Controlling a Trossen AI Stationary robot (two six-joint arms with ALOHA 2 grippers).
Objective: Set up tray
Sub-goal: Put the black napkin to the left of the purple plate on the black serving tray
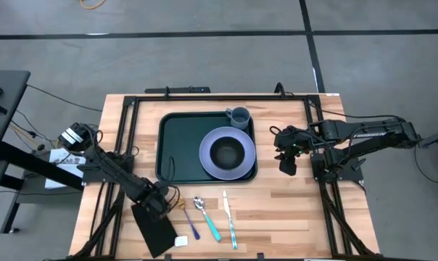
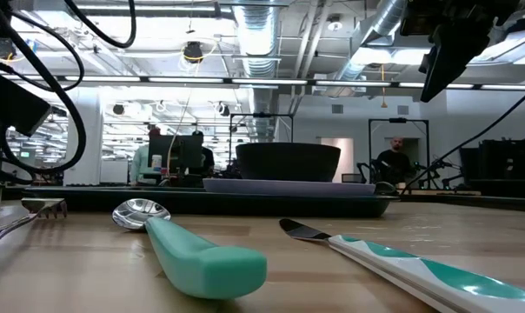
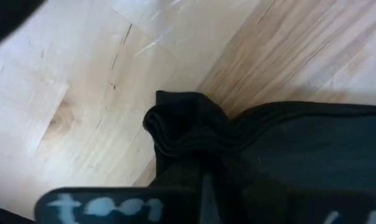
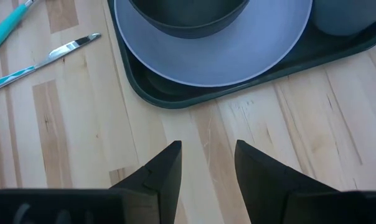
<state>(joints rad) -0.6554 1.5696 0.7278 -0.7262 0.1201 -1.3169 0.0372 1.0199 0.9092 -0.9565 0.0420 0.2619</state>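
The dark green tray (image 1: 179,145) lies at the table's middle, carrying a lavender plate (image 1: 208,163) with a dark bowl (image 1: 227,152) and a grey-blue cup (image 1: 238,116). A black napkin (image 1: 155,230) lies flat near the table's near-left edge. My left gripper (image 1: 159,203) is shut on its far end. My right gripper (image 1: 286,165) hangs open above bare wood right of the tray, touching nothing; its fingers (image 4: 166,168) point toward the tray's rim (image 4: 194,99). My left gripper has the black napkin by its far end (image 3: 185,127), where the cloth bunches up into several stacked folds just ahead of the fingers. The gripper itself hides the place of contact. The rest of the napkin (image 3: 300,143) lies on the wood.
Near the front edge lie a purple-handled fork (image 1: 190,221), a teal-handled spoon (image 1: 208,221) and a teal-handled knife (image 1: 230,225), all right of the napkin. A small white piece (image 1: 181,241) sits by the napkin's near corner. Bare wood stretches right of the tray.
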